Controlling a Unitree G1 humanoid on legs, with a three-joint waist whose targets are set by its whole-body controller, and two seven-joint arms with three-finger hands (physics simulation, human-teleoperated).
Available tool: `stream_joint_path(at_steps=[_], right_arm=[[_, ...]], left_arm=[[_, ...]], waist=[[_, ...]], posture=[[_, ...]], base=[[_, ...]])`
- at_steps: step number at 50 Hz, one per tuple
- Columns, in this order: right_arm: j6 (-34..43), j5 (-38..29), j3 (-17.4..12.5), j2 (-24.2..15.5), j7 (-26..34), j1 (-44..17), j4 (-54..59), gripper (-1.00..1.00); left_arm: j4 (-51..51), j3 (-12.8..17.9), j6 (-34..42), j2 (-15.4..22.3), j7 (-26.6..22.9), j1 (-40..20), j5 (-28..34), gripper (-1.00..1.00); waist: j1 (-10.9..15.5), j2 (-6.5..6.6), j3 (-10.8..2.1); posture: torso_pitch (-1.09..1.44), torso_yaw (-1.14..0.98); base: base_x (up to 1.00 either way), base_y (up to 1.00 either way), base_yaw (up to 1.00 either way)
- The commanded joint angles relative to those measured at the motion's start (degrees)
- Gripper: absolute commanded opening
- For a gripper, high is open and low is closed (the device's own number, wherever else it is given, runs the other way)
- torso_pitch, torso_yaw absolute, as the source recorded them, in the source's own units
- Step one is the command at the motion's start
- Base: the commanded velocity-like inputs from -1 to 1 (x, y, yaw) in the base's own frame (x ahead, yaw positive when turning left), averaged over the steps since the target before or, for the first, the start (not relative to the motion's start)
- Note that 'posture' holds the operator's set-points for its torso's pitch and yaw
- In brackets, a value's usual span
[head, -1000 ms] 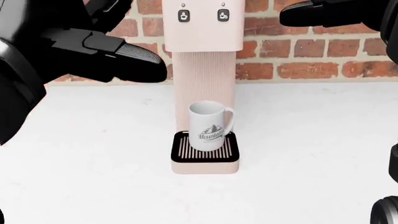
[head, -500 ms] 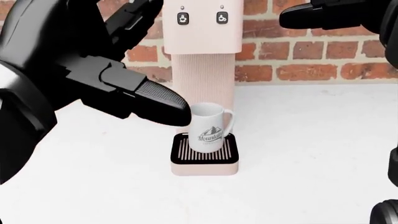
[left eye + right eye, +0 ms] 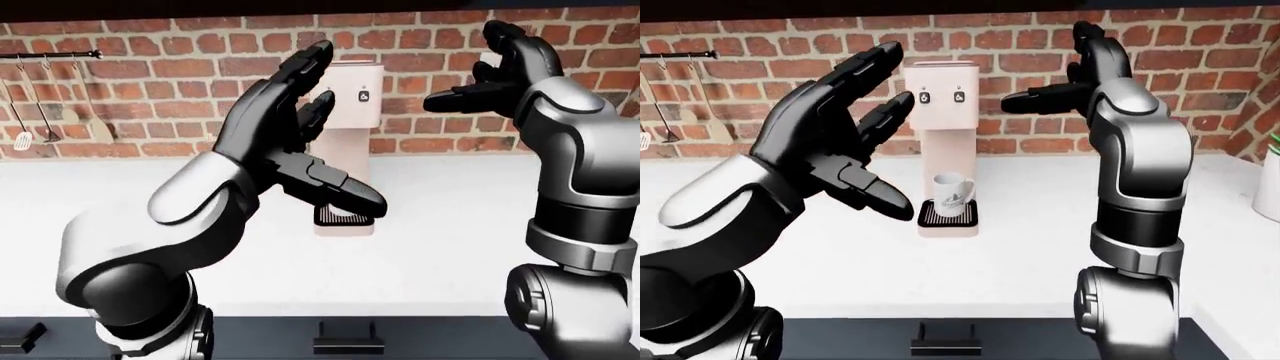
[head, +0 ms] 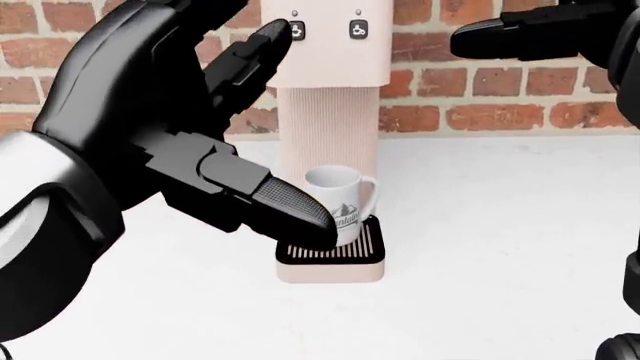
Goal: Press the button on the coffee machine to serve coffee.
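Right-eye view shows the pale pink coffee machine [image 3: 943, 142] standing on the white counter [image 3: 1040, 225] against the red brick wall [image 3: 1200, 82], near the middle of the picture. Two dark buttons sit side by side on its upper face, the left button [image 4: 296, 30] and the right button [image 4: 358, 29], each with a small cup icon. A white mug [image 3: 951, 193] with a mountain logo stands upright on the black slotted drip tray [image 3: 946, 215] at the machine's base, handle to the view's right. The left hand [image 3: 830, 142] is raised with fingers spread open, holding nothing; in the head view one fingertip [image 4: 272, 31] lies just beside the left button, contact unclear. The right hand [image 3: 1080, 67] is also open and empty, held high to the right of the machine, apart from it. Utensils [image 3: 30, 112] hang from a rail at the left-eye view's far left.
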Motion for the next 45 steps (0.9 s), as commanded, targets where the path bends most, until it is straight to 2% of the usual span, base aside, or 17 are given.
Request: stream_joint_path(at_steps=[1,22,33,45], right_arm=[[-1.5,0.0,-0.1,-0.6,-0.3,-2.4,-1.0,1.00],[-2.5,0.4,-0.1,-0.3,-0.7,-2.2,-0.1,1.00],[-2.7,0.7,-0.1,-0.5,-0.9,-2.2,0.0,1.00],[-2.8,0.9,-0.3,-0.4,-1.0,-1.7,-0.3,1.00]], left_arm=[[0.5,0.9,-1.5,-0.1,-1.3,-1.6,2.7,1.00],[4.0,-1.1,-1.8,-5.7,-8.8,-2.8,14.1,1.00],[7.3,-2.4,-4.2,-6.4,-16.7,-2.2,23.7,1.00],[10.4,-3.5,-6.3,-9.8,-22.8,-1.6,32.6,1.00]], waist=[[0.0,-0.29,-0.07],[0.0,-0.78,-0.24],[-0.1,-0.93,-0.29],[-0.1,-1.28,-0.39]], posture=[[-0.61,0.00],[-0.61,0.00],[-0.61,0.00],[-0.61,0.00]], base=[[0.00,0.00,0.00],[0.00,0.00,0.00],[0.00,0.00,0.00],[0.00,0.00,0.00]])
